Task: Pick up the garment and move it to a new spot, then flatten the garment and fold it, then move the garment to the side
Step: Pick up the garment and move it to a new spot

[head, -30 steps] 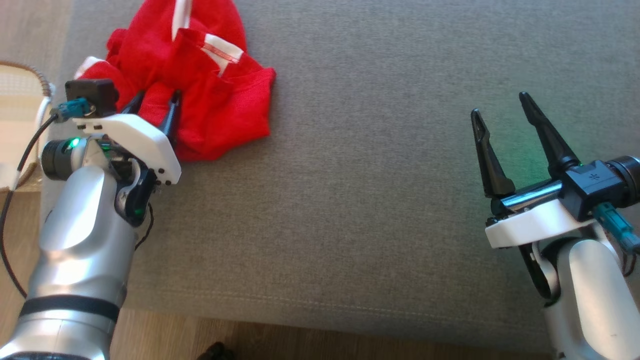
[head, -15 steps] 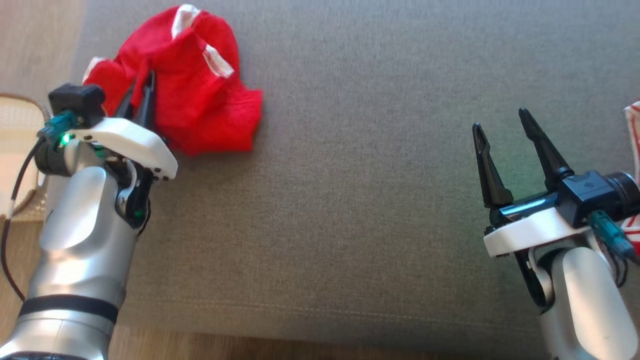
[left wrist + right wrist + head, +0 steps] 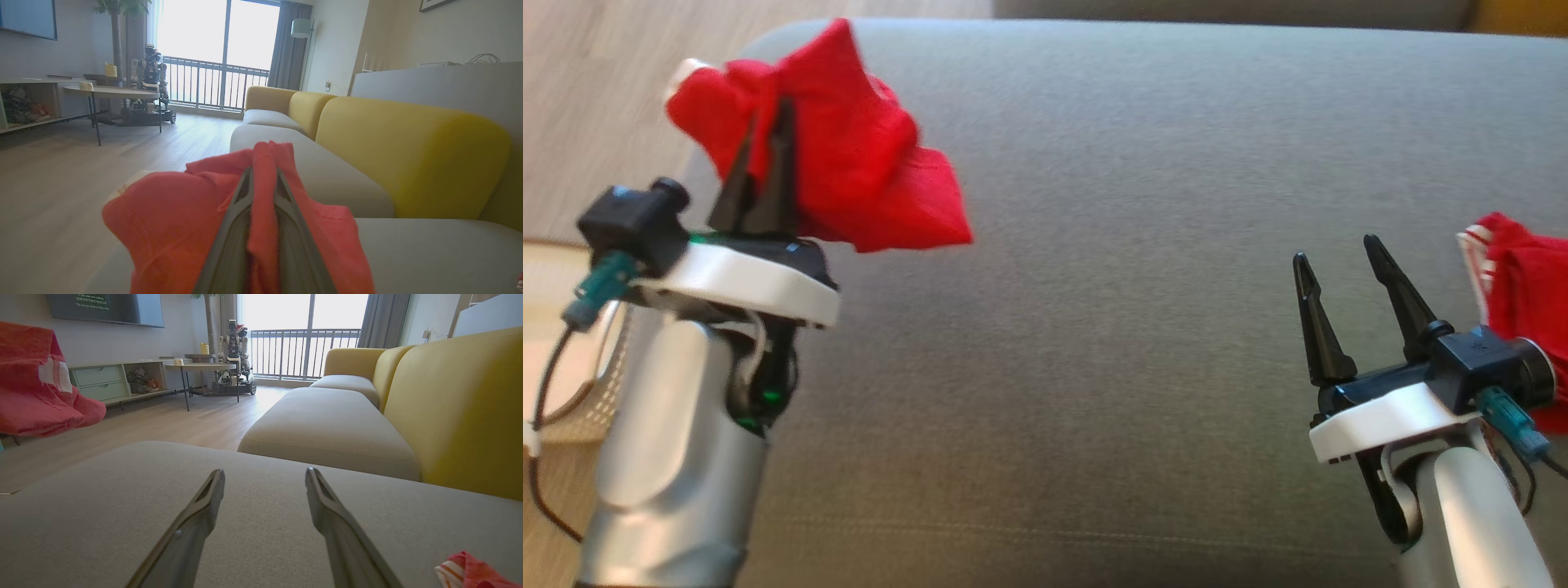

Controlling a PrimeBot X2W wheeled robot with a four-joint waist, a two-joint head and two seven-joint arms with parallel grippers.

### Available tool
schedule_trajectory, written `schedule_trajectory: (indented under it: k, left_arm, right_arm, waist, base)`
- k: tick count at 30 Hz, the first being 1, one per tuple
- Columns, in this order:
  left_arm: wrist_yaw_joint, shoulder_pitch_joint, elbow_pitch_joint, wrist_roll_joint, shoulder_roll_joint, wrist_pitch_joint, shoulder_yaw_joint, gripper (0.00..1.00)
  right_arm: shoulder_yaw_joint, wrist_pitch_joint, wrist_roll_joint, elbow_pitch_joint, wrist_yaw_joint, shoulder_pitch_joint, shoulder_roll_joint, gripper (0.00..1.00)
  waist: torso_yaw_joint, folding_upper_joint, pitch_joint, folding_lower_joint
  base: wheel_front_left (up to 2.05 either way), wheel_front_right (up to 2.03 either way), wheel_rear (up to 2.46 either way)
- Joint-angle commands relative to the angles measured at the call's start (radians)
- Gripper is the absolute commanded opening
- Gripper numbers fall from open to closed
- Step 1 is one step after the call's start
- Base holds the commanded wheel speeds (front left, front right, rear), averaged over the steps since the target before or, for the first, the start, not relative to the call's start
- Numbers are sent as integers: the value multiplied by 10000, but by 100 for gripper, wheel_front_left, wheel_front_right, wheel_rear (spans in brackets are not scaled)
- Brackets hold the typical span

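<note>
Broadly, a grey sofa cushion (image 3: 1094, 327) spreads beneath both pincers, and in the wrist views a yellow backrest (image 3: 408, 155) rises to the right of each pincer's fingers. Pale wooden floor (image 3: 61, 183) lies beyond the cushion's rounded corner, to the left of the left pincer (image 3: 768, 116).

The red garment (image 3: 866, 171) is bunched around that pincer's tips, at the cushion's far left corner. In the left wrist view a ridge of the cloth stands pinched between the two dark fingers (image 3: 229, 245), which are drawn nearly together, with folds spilling off to either side of them. From the right wrist view the same garment hangs at the upper left, well apart from the right pincer, a white patch with a stitched edge showing on it. The head view is a little blurred there, but its lowest fold hangs clear of the cushion.

A second red cloth (image 3: 1523, 327) with white stripes at its edge lies on the cushion just right of the right pincer (image 3: 1334, 249), partly behind that wrist's camera. A woven basket (image 3: 609, 392) sits off the cushion, left of the left forearm. The right pincer stands spread wide above bare cushion, fingers pointing away from the robot, gripping nothing.
</note>
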Motion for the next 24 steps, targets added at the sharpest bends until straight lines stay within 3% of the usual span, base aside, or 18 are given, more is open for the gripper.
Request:
schedule_trajectory:
  k: [1, 8, 13, 17, 24]
  left_arm:
    - [52, -338, -632, 120, 231, 2, 197, 0]
    - [162, 281, -2177, 111, -365, 704, -661, 0]
    - [325, 624, -2463, 134, -794, 915, -1202, 0]
    - [409, 762, -1980, 3, -1114, 789, -1559, 0]
    - [653, 318, 200, 332, -1364, 80, -1956, 0]
  right_arm:
    - [194, -129, 96, -276, -4, -104, 69, 100]
    - [221, -184, 427, -375, -4, -32, 80, 100]
    - [357, -208, 589, -556, -4, -52, 81, 100]
    - [444, -218, 660, -757, -4, -58, 82, 100]
    - [746, -236, 773, -977, -4, -176, 83, 100]
  waist:
    - [-272, 0, -222, 0]
    - [-1245, 0, -480, 0]
    - [-2209, 0, -378, 0]
    - [-2996, 0, -198, 0]
    - [-4450, 0, 352, 0]
  base:
    - [0, 0, 0]
    - [0, 0, 0]
    - [0, 0, 0]
    - [0, 0, 0]
    - [0, 0, 0]
